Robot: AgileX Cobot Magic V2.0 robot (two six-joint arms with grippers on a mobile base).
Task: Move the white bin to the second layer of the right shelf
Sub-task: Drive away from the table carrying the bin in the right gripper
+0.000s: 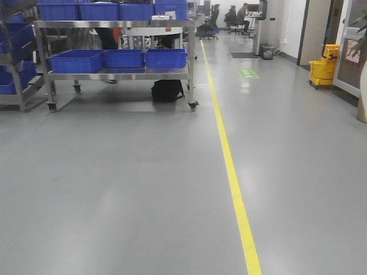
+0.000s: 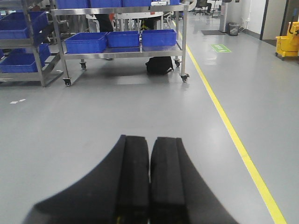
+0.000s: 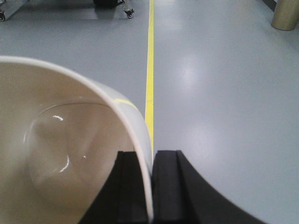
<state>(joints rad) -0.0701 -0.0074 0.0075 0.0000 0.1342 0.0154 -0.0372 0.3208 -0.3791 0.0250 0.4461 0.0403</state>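
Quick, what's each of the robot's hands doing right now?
Left hand: closed, holding nothing.
Right hand: closed on the rim of the white bin.

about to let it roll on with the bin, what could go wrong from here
1. The right gripper pinches only one thin wall of the white bin. The rest hangs unsupported, so a jolt could tilt it or make it slip.
2. The left gripper is shut on nothing and lends no support.
3. The steel cart and the black bag under it stand ahead, and the protruding bin might clip them.
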